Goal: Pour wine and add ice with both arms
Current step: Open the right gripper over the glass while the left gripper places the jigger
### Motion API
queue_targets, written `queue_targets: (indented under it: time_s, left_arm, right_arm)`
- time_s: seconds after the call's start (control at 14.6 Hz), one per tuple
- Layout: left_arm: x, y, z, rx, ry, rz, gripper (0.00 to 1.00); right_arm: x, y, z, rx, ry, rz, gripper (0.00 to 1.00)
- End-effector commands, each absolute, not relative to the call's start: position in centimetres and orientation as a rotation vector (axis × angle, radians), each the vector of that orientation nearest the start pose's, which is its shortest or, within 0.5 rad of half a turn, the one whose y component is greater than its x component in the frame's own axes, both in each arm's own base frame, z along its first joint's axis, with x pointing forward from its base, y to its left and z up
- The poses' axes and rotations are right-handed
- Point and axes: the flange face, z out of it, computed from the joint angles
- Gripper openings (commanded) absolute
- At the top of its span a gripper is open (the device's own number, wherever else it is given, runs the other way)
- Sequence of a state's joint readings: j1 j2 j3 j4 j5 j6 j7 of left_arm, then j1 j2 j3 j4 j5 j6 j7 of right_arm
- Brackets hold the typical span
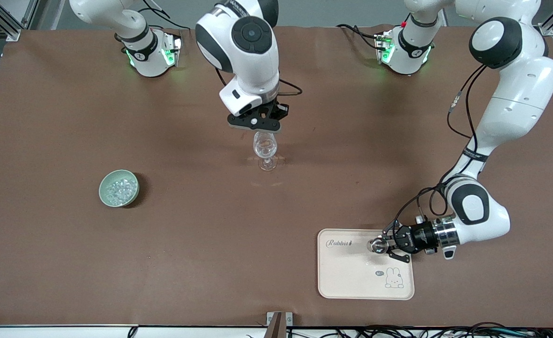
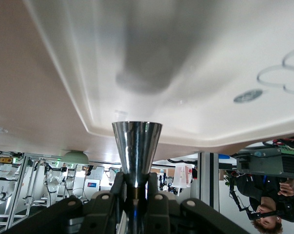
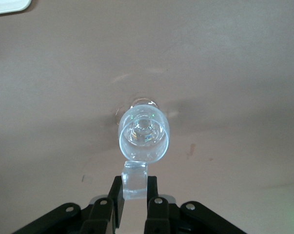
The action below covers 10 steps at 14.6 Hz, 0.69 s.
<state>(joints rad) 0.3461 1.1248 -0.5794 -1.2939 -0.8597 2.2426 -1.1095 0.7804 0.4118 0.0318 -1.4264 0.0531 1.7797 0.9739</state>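
- The right pincer (image 1: 257,127) hangs over the wine glass (image 1: 265,149) at mid-counter, clamped on a clear ice chunk (image 3: 135,179) just above the glass's rim.
- The left pincer (image 1: 383,246) lies low over the tray (image 1: 351,277), clamped on a shiny metal cup (image 2: 136,151).
- More ice (image 1: 118,189) sits in the green bowl (image 1: 105,180), well apart from both pincers, toward the right arm's end of the counter (image 1: 46,141).

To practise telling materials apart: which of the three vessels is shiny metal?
The cone-shaped cup held by the left gripper over the cream tray; the wine glass is clear, the bowl pale green.
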Motion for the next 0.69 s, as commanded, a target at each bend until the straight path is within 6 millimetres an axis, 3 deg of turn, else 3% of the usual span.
queue_targets:
  time_s: [0.0, 0.14, 0.27, 0.48, 0.62]
  left_arm:
    - [74.3, -7.1, 12.5, 1.282, 1.619, -0.907, 0.01]
    - [74.3, -7.0, 12.6, 1.281, 1.617, -0.905, 0.01]
    - [74.2, -7.1, 12.2, 1.279, 1.62, -0.911, 0.08]
    - [74.0, -6.8, 11.8, 1.266, 1.628, -0.918, 0.4]
    - [74.0, -6.7, 11.8, 1.245, 1.636, -0.929, 0.51]
  right_arm:
    - [47.0, 48.6, 45.6, -3.131, 0.301, 0.125, 0.01]
    - [47.3, 48.6, 44.7, -3.155, 0.297, 0.108, 0.01]
    - [47.6, 48.5, 44.4, -3.154, 0.303, 0.099, 0.01]
    - [48.6, 48.4, 43.2, -3.146, 0.317, 0.088, 0.01]
    - [48.4, 48.7, 42.3, -3.161, 0.309, 0.095, 0.01]
